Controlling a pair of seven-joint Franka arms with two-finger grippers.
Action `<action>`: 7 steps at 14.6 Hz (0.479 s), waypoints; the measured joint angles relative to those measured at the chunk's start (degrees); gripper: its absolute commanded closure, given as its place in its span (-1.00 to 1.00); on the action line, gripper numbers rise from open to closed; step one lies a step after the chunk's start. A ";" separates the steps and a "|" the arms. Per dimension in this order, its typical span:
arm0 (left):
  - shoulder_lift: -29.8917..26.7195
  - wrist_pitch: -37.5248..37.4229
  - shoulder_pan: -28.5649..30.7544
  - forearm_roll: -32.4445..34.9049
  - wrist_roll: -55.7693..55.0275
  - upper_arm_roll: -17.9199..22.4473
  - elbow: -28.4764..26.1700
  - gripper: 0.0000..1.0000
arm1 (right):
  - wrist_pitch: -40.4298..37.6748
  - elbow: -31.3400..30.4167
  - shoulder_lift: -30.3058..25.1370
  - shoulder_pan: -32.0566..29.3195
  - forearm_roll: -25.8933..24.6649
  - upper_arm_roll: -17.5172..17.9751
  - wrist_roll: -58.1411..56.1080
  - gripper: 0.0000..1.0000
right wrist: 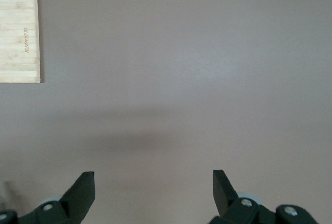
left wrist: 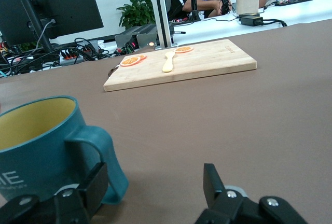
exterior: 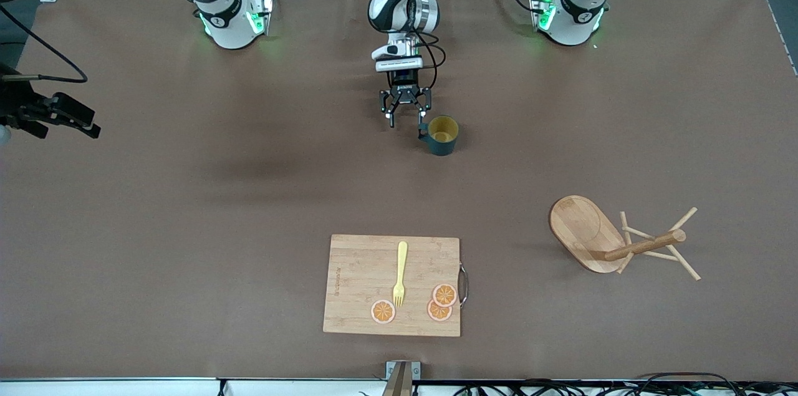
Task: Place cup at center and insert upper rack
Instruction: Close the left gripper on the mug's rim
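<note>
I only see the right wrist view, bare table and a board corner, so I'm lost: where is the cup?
Observer: The cup stands upright mid-table, farther from the front camera than the cutting board.
Operator: My right pincer waits open over bare table. Is the left arm at the cup?
Observer: The left pincer is low beside the cup's handle, jaws open, not closed on it.
Operator: And the mug tree?
Observer: The mug tree lies tipped on its side toward the left arm's end of the table.
</note>
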 measured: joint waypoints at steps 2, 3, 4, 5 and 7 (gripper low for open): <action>0.26 0.00 0.01 0.02 0.00 0.45 0.00 -0.65 | 0.10 0.19 -0.01 0.13 -0.07 -0.02 0.00 -1.00; 0.36 0.00 0.01 0.03 0.00 0.61 0.00 -0.65 | 0.10 0.22 -0.01 0.12 -0.10 -0.04 0.00 -1.00; 0.45 0.00 0.02 0.04 0.00 0.71 0.00 -0.65 | 0.10 0.22 -0.01 0.13 -0.12 -0.04 0.00 -1.00; 0.51 0.02 0.02 0.04 0.00 0.82 0.01 -0.65 | 0.10 0.22 -0.01 0.12 -0.15 -0.04 0.00 -1.00; 0.52 0.95 0.03 0.26 0.00 1.51 0.13 -0.65 | 0.10 0.22 -0.01 0.11 -0.23 -0.13 0.00 -1.00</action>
